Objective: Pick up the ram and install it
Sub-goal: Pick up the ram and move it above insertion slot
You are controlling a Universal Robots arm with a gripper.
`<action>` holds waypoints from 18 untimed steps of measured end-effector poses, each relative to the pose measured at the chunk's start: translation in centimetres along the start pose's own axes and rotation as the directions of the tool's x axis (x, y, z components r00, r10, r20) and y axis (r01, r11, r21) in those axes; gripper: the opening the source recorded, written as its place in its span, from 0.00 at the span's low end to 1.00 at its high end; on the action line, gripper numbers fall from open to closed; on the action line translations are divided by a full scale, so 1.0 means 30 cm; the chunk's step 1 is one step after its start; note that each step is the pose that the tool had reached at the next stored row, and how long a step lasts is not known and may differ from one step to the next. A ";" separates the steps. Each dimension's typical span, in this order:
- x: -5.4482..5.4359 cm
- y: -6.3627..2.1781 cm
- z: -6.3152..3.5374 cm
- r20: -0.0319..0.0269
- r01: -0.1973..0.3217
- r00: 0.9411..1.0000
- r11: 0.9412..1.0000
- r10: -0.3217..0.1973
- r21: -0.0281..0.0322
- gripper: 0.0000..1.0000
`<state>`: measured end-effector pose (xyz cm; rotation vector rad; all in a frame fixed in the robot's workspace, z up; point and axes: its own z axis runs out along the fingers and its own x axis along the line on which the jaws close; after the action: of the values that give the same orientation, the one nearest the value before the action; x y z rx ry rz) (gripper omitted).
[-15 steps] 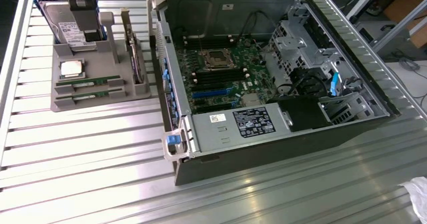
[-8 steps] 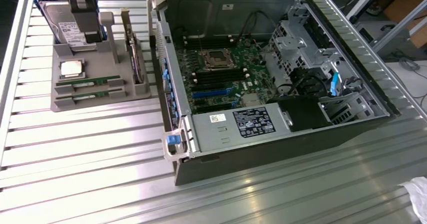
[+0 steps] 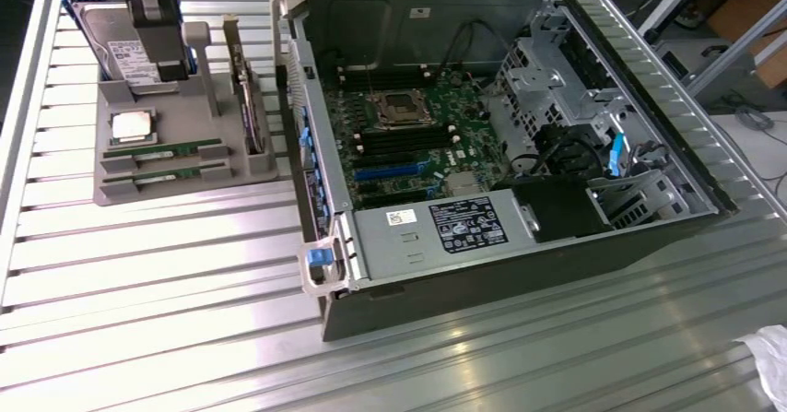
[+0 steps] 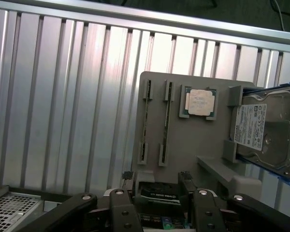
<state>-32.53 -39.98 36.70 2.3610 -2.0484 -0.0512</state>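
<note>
Two ram sticks, long green boards, lie side by side in slots of a grey holder tray [image 3: 184, 186]: one ram stick [image 3: 162, 150] and its twin [image 3: 162, 176]. In the wrist view they stand edge-on, one ram stick [image 4: 145, 121] beside the other [image 4: 166, 121]. My gripper [image 4: 156, 179] hangs open above the tray's edge, apart from both sticks, with nothing between its fingers [image 4: 128, 180]. In the exterior view the gripper [image 3: 150, 6] shows as a dark shape high over the tray's far end.
The tray also holds a silver CPU chip [image 3: 132, 126], a hard drive [image 3: 123, 48] and an upright card [image 3: 252, 108]. To the exterior view's right lies an open computer case [image 3: 320, 274] with its motherboard [image 3: 406, 140] and black memory slots. The table top is ribbed aluminium.
</note>
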 end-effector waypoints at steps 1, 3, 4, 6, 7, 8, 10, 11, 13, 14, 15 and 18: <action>0.000 0.000 0.001 0.000 0.000 1.000 1.000 0.000 0.000 0.48; 0.000 0.000 0.002 0.000 0.001 1.000 1.000 -0.001 0.000 0.48; 0.000 0.000 0.004 0.000 0.001 1.000 1.000 -0.001 0.000 0.48; 0.000 0.000 0.007 0.000 0.003 1.000 1.000 -0.003 0.000 0.48; 0.000 0.000 0.009 0.000 0.003 1.000 1.000 -0.003 0.000 0.48; 0.000 0.000 0.010 0.000 0.004 1.000 1.000 -0.004 0.000 0.48; 0.000 0.000 0.013 0.000 0.005 1.000 1.000 -0.005 0.000 0.48; 0.000 0.000 0.014 0.000 0.005 1.000 1.000 -0.005 0.000 0.48; 0.000 -0.001 0.017 0.000 0.006 1.000 1.000 -0.006 0.000 0.48; 0.000 -0.001 0.018 0.000 0.007 1.000 1.000 -0.007 0.000 0.48; 0.000 -0.001 0.019 0.000 0.007 1.000 1.000 -0.007 0.000 0.48; 0.000 -0.001 0.024 0.000 0.009 1.000 1.000 -0.009 0.000 0.48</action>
<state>-32.53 -39.98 35.97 2.3703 -2.0375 -0.0511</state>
